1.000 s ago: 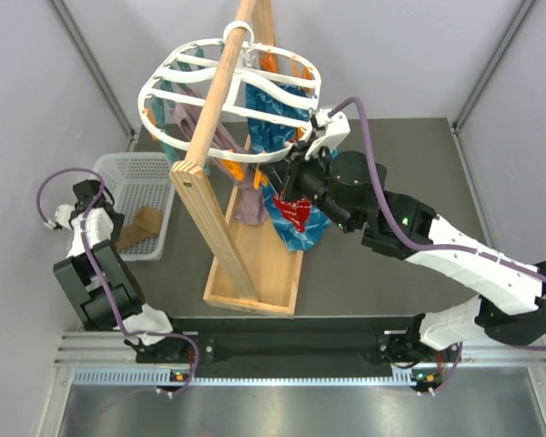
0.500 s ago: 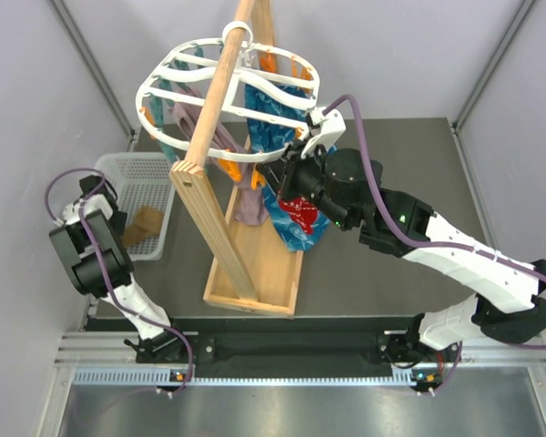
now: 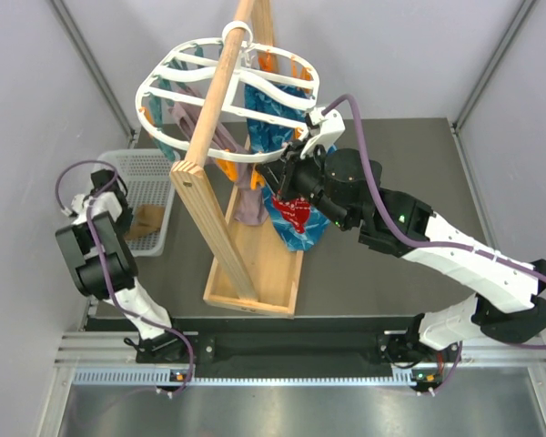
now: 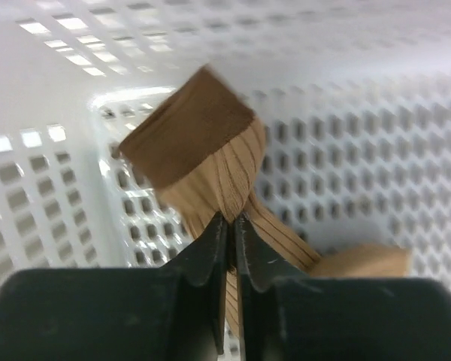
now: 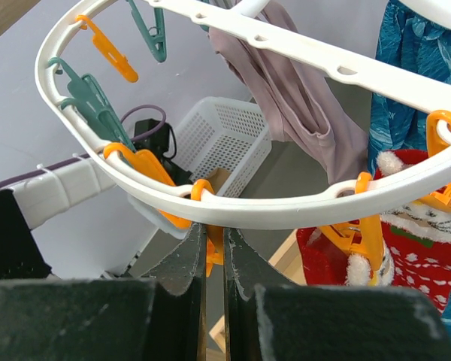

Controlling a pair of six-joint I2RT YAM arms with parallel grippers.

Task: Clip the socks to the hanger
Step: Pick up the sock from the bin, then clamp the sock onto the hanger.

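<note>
A tan-brown sock (image 4: 203,150) lies in the white mesh basket (image 4: 361,150), and my left gripper (image 4: 231,219) is shut on a fold of it. From above, the left gripper (image 3: 127,211) reaches into the basket (image 3: 150,168) beside the sock (image 3: 148,221). The white oval hanger (image 3: 150,86) hangs on the wooden pole. My right gripper (image 5: 215,229) is just under the hanger's ring (image 5: 286,214), shut on an orange peg (image 5: 213,256). A red patterned sock (image 5: 413,256) and a mauve sock (image 5: 301,113) hang clipped from the hanger.
The wooden pole stand (image 3: 209,109) rises from a wooden tray base (image 3: 255,264) mid-table. Blue patterned fabric (image 3: 296,238) hangs behind the red sock (image 3: 296,214). Teal and orange pegs (image 5: 90,98) dangle along the ring's left side. Grey walls close in on both sides.
My left gripper has moved into the basket and closed on the tan sock. The right gripper has barely moved and stays shut on the peg.
</note>
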